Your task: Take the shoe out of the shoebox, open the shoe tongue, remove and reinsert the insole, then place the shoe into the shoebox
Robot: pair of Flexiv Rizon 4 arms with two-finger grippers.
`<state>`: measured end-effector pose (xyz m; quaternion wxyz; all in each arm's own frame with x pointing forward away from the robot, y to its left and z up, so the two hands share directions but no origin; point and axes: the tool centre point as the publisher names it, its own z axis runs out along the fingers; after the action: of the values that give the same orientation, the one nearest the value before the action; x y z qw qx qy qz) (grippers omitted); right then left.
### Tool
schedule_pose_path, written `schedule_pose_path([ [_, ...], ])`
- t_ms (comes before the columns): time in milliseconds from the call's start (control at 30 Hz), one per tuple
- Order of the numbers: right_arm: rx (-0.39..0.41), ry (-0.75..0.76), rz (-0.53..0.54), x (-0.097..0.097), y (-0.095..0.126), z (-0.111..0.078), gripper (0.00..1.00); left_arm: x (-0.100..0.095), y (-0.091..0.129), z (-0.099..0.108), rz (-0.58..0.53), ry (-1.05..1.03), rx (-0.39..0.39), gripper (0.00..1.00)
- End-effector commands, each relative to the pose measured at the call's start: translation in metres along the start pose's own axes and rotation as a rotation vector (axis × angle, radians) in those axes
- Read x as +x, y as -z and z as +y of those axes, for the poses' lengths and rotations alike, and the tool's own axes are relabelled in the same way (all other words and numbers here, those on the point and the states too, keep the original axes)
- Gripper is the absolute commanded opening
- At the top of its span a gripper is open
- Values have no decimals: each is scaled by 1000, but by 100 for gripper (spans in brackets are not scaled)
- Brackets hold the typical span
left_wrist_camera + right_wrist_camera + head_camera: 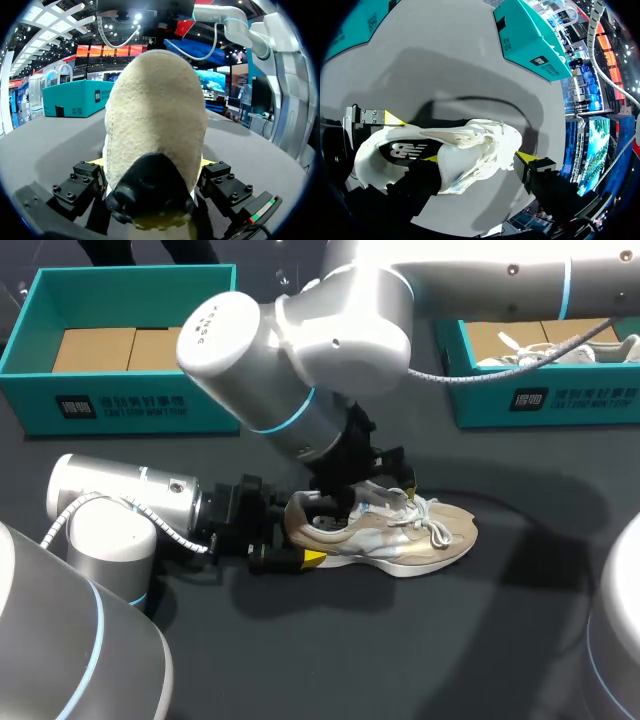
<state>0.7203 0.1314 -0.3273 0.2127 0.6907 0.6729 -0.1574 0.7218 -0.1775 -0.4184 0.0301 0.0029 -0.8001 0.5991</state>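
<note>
Grips the shoe (400, 535) at the heel with the left gripper (300, 543), closed on it from both sides, sole down on the table (420, 640), well apart from the left shoebox (120, 405) and the right shoebox (560, 400). Has the right gripper (476, 157) above the shoe, astride the tongue (480, 142) and next to the laces (432, 525); not clamped on it, merely around it. Shows the insole (402, 149) lying dark in the opening, not yet out. Risks, by judgement: pulling the tongue harder than the heel grip can resist, so tilting the toe up or twisting the heel loose; letting soft tongue fabric slide free under a weak pinch and flop back over the opening; snagging a loose lace loop on the way up and dragging the shoe sideways; crowding the heel end, with both grippers close together there, and knocking one against the other when reaching for the insole; buckling or folding the insole by tugging it through an opening not spread wide enough. Calls for a slow, short lift and a firm heel hold.
</note>
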Motion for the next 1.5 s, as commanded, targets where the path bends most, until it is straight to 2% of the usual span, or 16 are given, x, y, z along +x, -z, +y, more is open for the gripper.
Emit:
schedule_pose_path([
  [33,1,-326,28,5,-3,-8,80,1,-2,4,-3,0,0,0],
  [300,30,-305,55,21,4,-22,75,1,-2,4,-3,0,0,0],
  [467,26,-312,38,15,11,-28,74,1,-2,4,-3,0,0,0],
  [633,29,-308,32,6,13,-25,71,1,-2,4,-3,0,0,0],
  [767,34,-288,38,1,10,-21,50,1,-2,4,-3,0,0,0],
  [933,35,-263,57,-4,10,-18,42,1,-2,4,-3,0,0,0],
  [1167,44,-192,109,-4,10,-15,36,1,-2,4,-3,0,0,0],
  [1267,47,-152,153,-4,8,-15,35,1,-2,4,-3,0,0,0],
  [1500,68,-102,180,-13,6,-14,35,1,-2,4,-3,0,0,0],
])
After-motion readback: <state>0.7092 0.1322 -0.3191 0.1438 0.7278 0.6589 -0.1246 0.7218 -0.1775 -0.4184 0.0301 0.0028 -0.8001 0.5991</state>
